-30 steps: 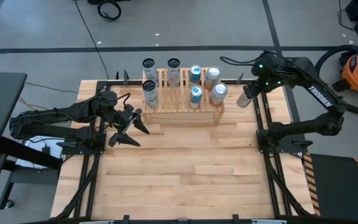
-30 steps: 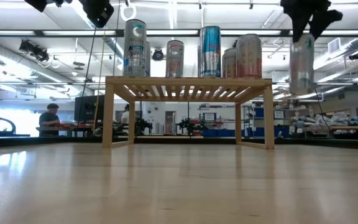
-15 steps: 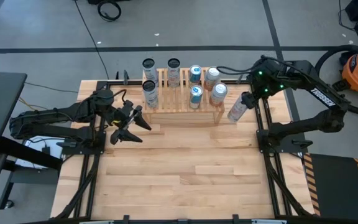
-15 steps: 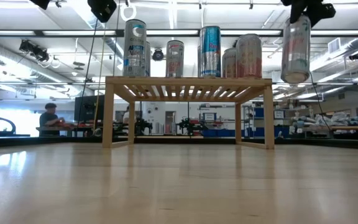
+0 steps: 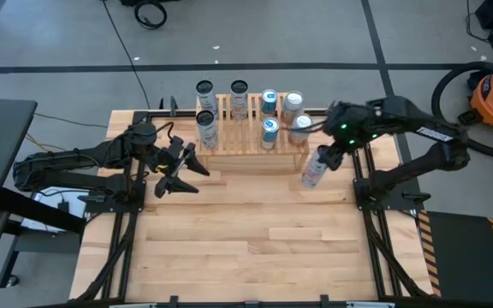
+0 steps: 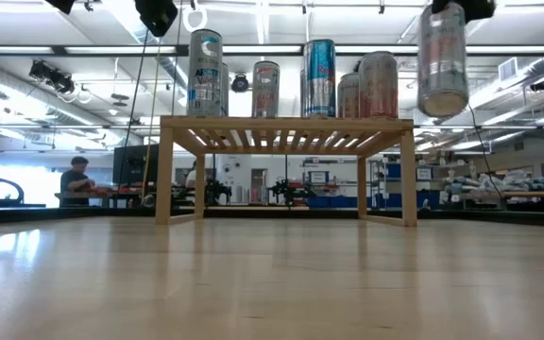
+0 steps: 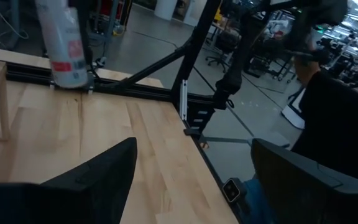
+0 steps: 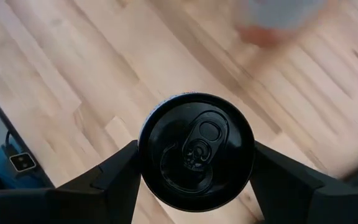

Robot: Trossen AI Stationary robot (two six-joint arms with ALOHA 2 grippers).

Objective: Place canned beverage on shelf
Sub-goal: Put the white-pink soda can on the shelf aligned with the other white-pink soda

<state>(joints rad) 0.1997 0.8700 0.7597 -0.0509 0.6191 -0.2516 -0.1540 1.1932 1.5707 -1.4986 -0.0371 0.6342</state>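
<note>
Change: can (image 5: 314,168) carried from 2 o'clock toward 4 o'clock of shelf (image 5: 246,145).
Right gripper (image 5: 328,154): fingers clamped on can, aloft.
Left gripper (image 5: 181,171): fingers apart, waiting at 9 o'clock.

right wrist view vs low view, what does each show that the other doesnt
Only the right wrist view shows the held can's black top with its pull tab, clamped between the right gripper's fingers above the table. Only the low view shows the shelf carrying cans, with the held can hanging higher than the shelf top. Both show the held can and the wooden table.
</note>
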